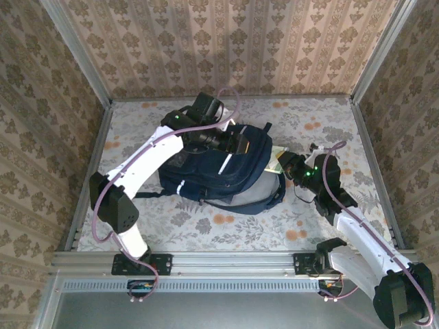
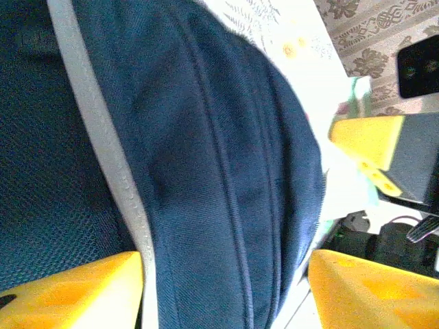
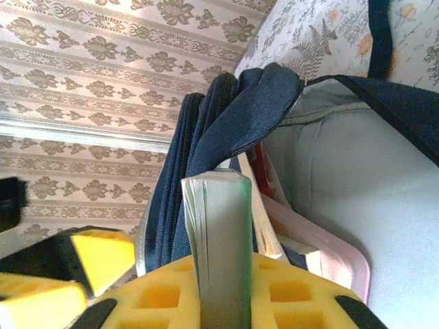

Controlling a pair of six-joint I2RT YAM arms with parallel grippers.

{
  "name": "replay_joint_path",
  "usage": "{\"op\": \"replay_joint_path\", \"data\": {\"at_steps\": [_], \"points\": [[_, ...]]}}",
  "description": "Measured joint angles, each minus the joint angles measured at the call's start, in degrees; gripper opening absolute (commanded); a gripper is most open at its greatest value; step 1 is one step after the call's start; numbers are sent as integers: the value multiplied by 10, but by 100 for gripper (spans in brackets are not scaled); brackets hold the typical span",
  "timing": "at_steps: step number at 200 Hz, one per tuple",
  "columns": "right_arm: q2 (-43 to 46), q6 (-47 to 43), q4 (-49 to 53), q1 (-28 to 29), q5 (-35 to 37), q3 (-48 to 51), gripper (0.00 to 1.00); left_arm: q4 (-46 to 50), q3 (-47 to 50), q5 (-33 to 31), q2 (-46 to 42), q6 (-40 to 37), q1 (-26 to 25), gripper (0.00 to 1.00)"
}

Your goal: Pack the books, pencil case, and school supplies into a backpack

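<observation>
Standing at the near edge of the table (image 1: 226, 226), so nearest stuff first. The backpack (image 1: 206, 175) lies flat around the middle of the table, dark navy with thin white stripes (image 1: 182, 186) on its near-left part and a pale grey panel (image 1: 257, 199) on the near-right side. I can't make out any brand on it.

The right claw (image 1: 287, 163) is at the bag's right end, where the mouth gapes. It's clamped tight on the small green-and-white book (image 1: 274, 159), pads squeezing both covers. The book sits edge-on, its front end poking in under the navy lip of the opening. There's print on the cover, but it's too small to read.

From the right wrist view you can peek inside the bag. There's pale grey lining (image 3: 343, 157), with a few flat things stacked against it. I can see cream page edges (image 3: 257, 205), a sliver of something red (image 3: 260, 168) and a flat thing with a pale pink rim (image 3: 329, 257). Can't tell exactly what each one is.

Further back, the left claw (image 1: 232, 142) is over the bag's far edge. Its yellow fingers (image 2: 75, 291) are spread wide, with a hump of navy fabric and a grey piping line (image 2: 103, 137) between them. It isn't gripping anything. A black strap (image 1: 265, 127) loops out toward the table's far side.
</observation>
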State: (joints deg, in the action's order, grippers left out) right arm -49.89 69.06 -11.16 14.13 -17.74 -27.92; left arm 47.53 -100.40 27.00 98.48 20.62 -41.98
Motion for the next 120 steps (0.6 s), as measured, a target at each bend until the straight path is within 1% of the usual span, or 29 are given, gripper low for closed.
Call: {"op": "replay_joint_path", "data": {"at_steps": [17, 36, 52, 67, 96, 120], "points": [[0, 13, -9, -1, -3, 10, 15, 20, -43, -35, 1, -14, -32, 67], [0, 21, -11, -1, -6, 14, 15, 47, -84, -79, 14, -32, -80, 67], [0, 26, -17, -1, -8, 14, 15, 64, -111, -114, 43, -46, -116, 68], [0, 30, -20, -1, -9, 14, 15, 79, -126, -147, 79, -57, -141, 68], [0, 32, -19, -1, -10, 14, 14, 91, -129, -179, 131, -63, -155, 67], [2, 32, -15, -3, -10, 17, 14, 92, -134, -189, 135, -63, -157, 64]]}}
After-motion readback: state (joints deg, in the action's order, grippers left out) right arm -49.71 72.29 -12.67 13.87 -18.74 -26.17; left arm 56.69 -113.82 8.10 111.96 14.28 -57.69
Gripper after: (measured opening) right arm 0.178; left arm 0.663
